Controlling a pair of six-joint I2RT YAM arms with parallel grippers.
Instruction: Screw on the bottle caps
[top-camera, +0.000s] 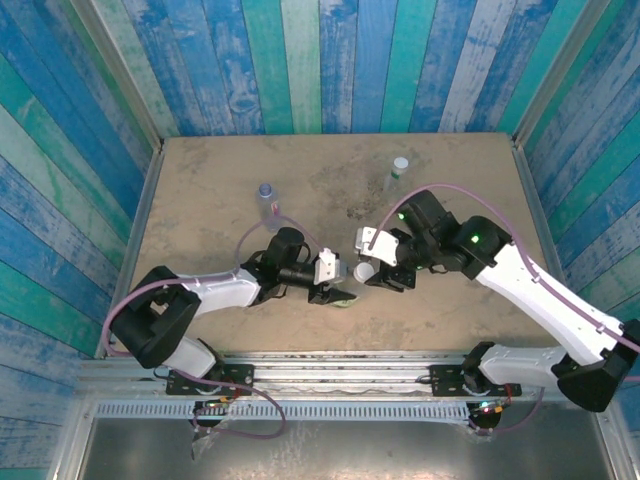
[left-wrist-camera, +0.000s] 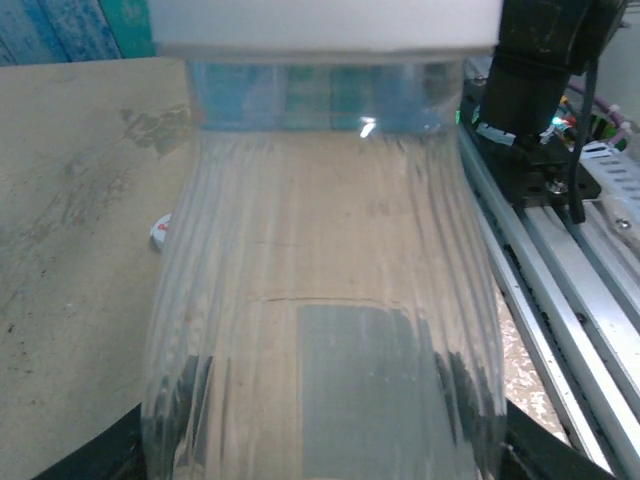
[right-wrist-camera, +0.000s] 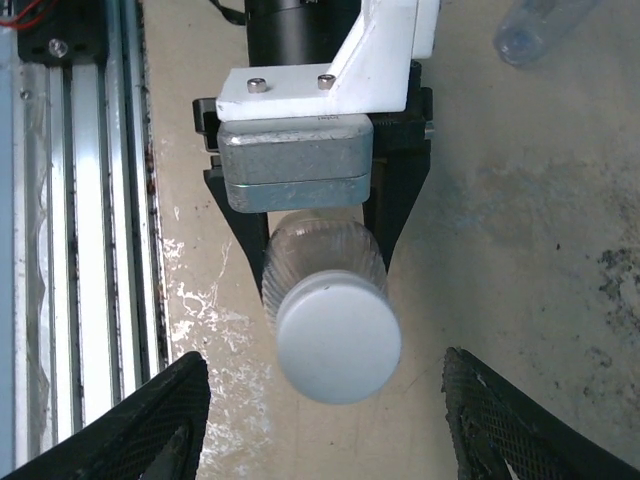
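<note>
My left gripper (left-wrist-camera: 320, 462) is shut on a clear ribbed bottle (left-wrist-camera: 320, 300), which it holds roughly upright above the table's near middle. A white cap (right-wrist-camera: 337, 340) sits on the bottle's neck and faces the right wrist camera. That cap (top-camera: 363, 271) points toward my right gripper (top-camera: 386, 268). My right gripper (right-wrist-camera: 325, 430) is open; its fingertips (right-wrist-camera: 130, 430) stand wide on either side of the cap and apart from it. The left gripper's black fingers (right-wrist-camera: 238, 235) clamp the bottle's body well below the cap.
A bottle with a bluish top (top-camera: 266, 198) stands at the back left. Another bottle with a white cap (top-camera: 398, 172) stands at the back right. A small white round thing (left-wrist-camera: 160, 232) lies on the table. The metal rail (right-wrist-camera: 90, 250) runs along the near edge.
</note>
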